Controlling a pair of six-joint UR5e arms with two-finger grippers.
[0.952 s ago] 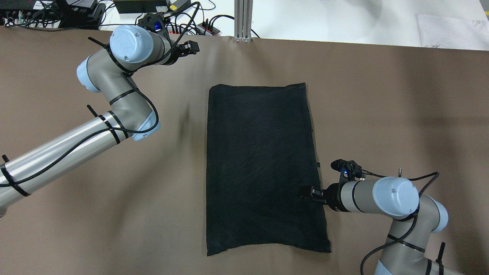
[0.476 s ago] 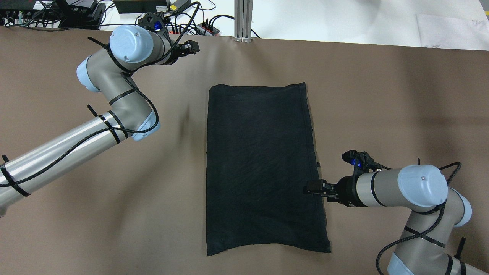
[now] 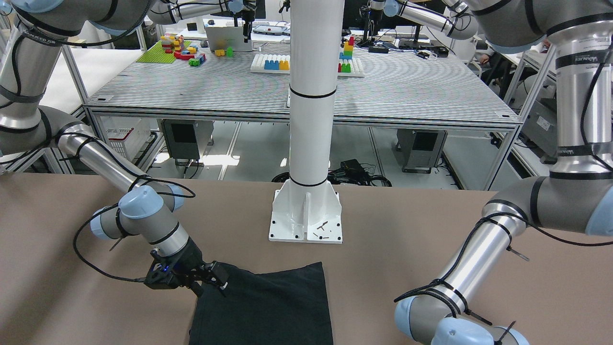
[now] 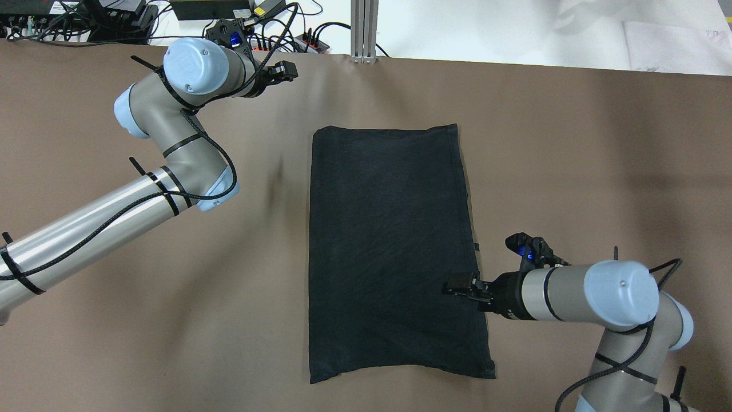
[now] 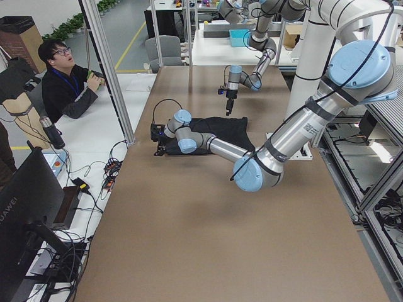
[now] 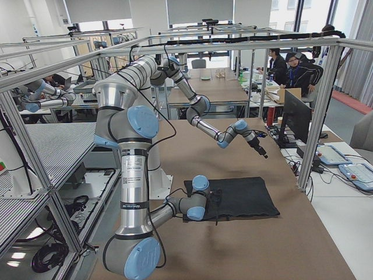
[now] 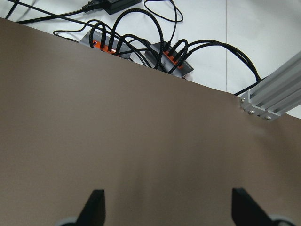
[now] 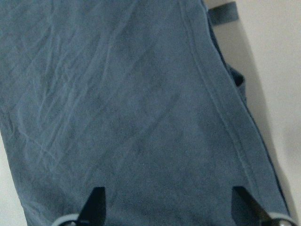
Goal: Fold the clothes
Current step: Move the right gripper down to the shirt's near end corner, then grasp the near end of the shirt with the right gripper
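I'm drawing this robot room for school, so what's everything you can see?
garment: one, black, flat mid-table.
table: one, brown, under everything.
power strips: two, grey with orange, past the far edge.
post: one, white, bolted at the robot's side.
toy blocks: many, mixed colours, on the grey table behind.
people: at least two, dark tops, seated by the left end.
left claw: one, black, open, above bare table.
right claw: one, black, open, over the garment's right edge.

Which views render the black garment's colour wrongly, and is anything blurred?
Right wrist view: the garment looks washed-out blue-grey, the table bleached pale, everything slightly soft. Overhead view: true black, sharp, only soft shadows on the table.
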